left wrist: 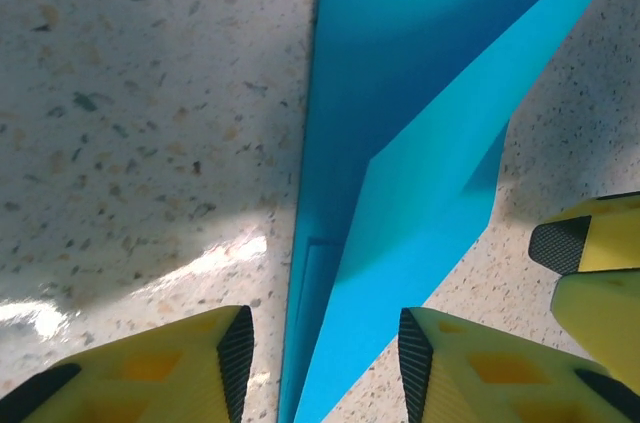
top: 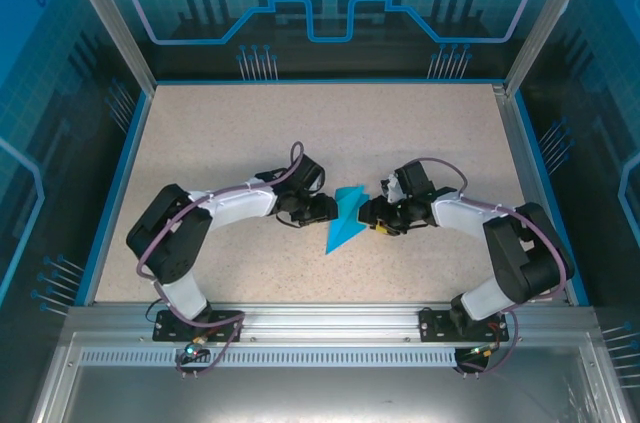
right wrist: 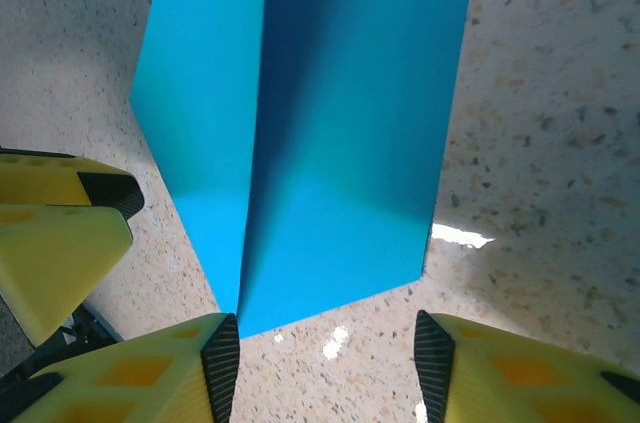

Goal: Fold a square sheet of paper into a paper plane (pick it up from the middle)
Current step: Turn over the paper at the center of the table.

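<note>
Plane position: the paper plane lies on the table, directly between the two sets of jaws, and its long sharp point runs out past them toward the arm bases.
Left jaws: the left gripper has its fingers spread apart and clamped on nothing. In the left wrist view a narrow blue strip of the plane runs through the gap between them, and the wider wing fans out ahead.
Right jaws: the right gripper also stands apart and holds nothing. In the right wrist view the plane's blunt end and centre crease sit just ahead of the gap, with one corner close to the left-hand fingertip.
Gripper spacing: the two grippers face each other across the plane, near one another but not touching.
Likely reason for placement: both meet the plane around mid-length, which suits a pick-up from the middle.
Likely reason for open jaws: they leave room to close on the raised crease.
</note>
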`<move>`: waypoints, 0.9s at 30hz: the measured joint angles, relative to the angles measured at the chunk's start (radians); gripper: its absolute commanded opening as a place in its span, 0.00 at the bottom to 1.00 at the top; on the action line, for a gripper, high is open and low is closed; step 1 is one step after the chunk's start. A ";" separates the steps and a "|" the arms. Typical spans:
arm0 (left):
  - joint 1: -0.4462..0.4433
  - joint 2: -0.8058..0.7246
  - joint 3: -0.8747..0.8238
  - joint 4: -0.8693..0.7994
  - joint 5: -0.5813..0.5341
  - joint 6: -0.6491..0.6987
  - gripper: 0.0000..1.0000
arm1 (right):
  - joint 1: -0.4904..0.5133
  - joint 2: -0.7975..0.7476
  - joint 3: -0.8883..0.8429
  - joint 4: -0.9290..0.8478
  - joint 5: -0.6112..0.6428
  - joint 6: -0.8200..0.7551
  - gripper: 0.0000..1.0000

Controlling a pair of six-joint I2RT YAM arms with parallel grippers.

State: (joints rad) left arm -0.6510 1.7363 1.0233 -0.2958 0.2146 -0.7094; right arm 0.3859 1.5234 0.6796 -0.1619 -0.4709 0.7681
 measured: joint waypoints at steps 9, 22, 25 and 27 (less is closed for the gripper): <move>0.000 0.075 0.050 -0.018 0.019 0.013 0.41 | 0.002 0.047 0.000 0.042 0.000 0.051 0.49; -0.002 0.119 0.071 -0.036 0.041 0.029 0.34 | 0.009 0.089 0.000 0.084 -0.008 0.098 0.47; -0.005 0.133 0.080 -0.042 0.044 0.032 0.32 | 0.009 0.091 0.000 0.089 -0.010 0.110 0.47; -0.008 0.142 0.087 -0.047 0.044 0.032 0.31 | 0.009 0.091 0.000 0.094 -0.012 0.123 0.48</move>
State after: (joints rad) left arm -0.6594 1.8778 1.1103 -0.3431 0.2584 -0.6769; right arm 0.3950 1.6142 0.6796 -0.0681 -0.4828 0.8909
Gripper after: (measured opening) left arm 0.322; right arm 0.471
